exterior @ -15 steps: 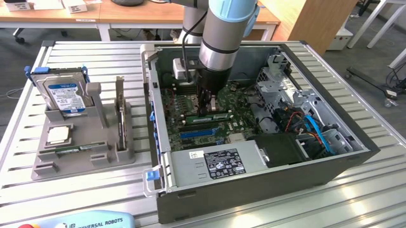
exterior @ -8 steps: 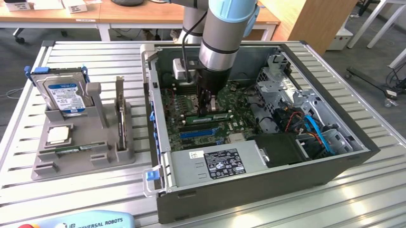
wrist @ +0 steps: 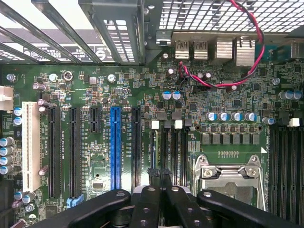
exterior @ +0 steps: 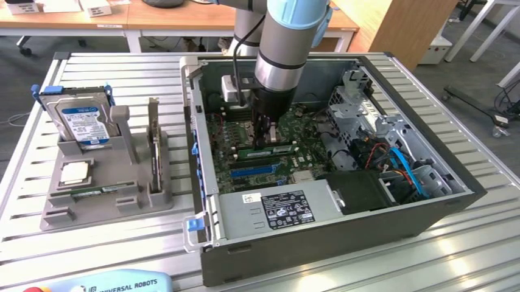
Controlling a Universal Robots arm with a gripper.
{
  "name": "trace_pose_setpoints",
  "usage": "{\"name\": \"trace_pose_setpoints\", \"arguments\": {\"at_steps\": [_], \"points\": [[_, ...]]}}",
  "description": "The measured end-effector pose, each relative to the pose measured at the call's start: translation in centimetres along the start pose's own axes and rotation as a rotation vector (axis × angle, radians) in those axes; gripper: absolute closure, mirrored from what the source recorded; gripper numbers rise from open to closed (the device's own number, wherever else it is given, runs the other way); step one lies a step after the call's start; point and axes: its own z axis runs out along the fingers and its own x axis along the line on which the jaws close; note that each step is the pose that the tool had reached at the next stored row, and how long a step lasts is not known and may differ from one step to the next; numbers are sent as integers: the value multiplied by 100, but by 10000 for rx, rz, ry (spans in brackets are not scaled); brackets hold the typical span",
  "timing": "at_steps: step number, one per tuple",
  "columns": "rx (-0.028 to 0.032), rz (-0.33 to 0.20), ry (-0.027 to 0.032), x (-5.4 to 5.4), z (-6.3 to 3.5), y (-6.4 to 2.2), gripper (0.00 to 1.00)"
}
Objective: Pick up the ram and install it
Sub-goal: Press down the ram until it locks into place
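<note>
Green ram (exterior: 273,149) is seen lying in a motherboard slot inside the open computer case (exterior: 325,243), directly beneath the end effector (exterior: 266,141), whose fingers (wrist: 159,176) are clenched together with nothing grasped. A second stick (exterior: 153,159) stands in the grey holder (exterior: 106,204), well apart, on the slatted metal desk (exterior: 97,67); wooden desks are seen behind.

The light-blue and silver jointed robot arm (exterior: 286,42) enters from twelve o'clock in the exterior view and hangs straight down, its wrist vertical. Its black two-fingered gripper (exterior: 265,135) points toward six o'clock. In the wrist view the black fingers (wrist: 153,176) press together, fully closed.
</note>
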Motion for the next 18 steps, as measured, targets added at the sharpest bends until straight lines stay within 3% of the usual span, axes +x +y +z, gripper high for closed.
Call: {"name": "trace_pose_setpoints", "arguments": {"at_steps": [18], "points": [[0,0,0,0,9,0,90]]}}
